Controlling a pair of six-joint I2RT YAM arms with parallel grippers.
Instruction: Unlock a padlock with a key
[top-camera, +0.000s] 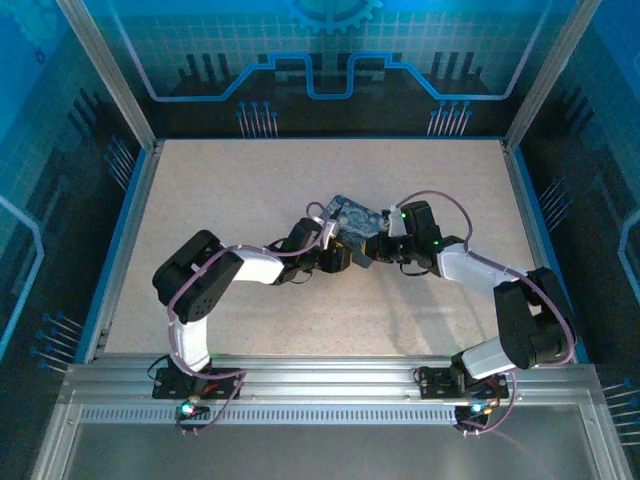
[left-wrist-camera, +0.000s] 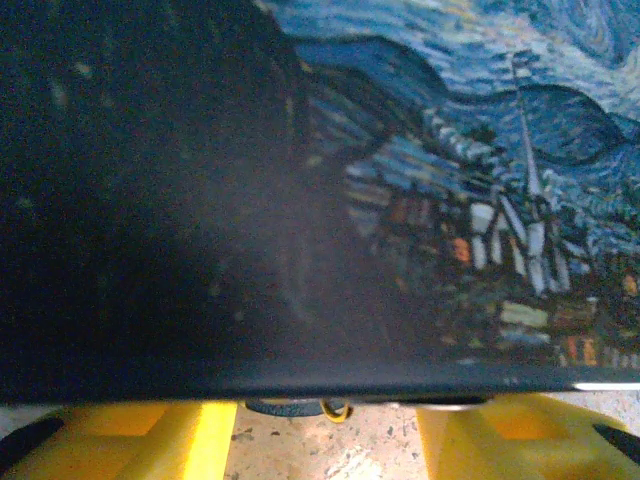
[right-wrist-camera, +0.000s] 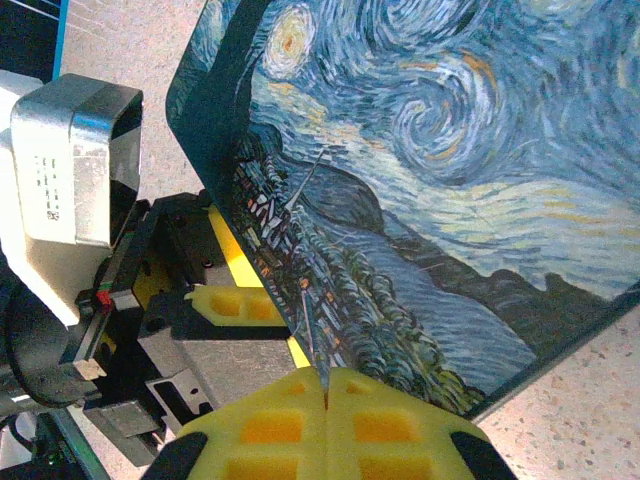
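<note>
Glowing blue panels (top-camera: 320, 60) drawn with circuit lines wall in a pale speckled bench (top-camera: 240, 190). Both arms reach inward from the near edge and meet at its middle. A tin (top-camera: 352, 213) painted with blue-and-yellow swirls sits there between the two hands. From the right wrist, the tin's painted face slants across the view, its lower edge close over the bench.

The left hand (left-wrist-camera: 325, 445) comes at the tin from the left. Its yellow fingers (left-wrist-camera: 130, 440) stand apart with bare bench between them. Their tips are hidden behind the tin's lower edge, so whether they touch it cannot be told. In that gap, just under the tin's edge, peeks what looks like the padlock (left-wrist-camera: 288, 407): a small dark bluish lump with a thin golden loop beside it, mostly covered and blurred.

The right hand (right-wrist-camera: 326, 395) is closed, its yellow pads (right-wrist-camera: 265, 425) pressed together right at the tin's lower edge. Whether anything tiny is pinched between them cannot be told. From that wrist, one left finger (right-wrist-camera: 232, 303) shows just beside the tin's dark side wall.
</note>
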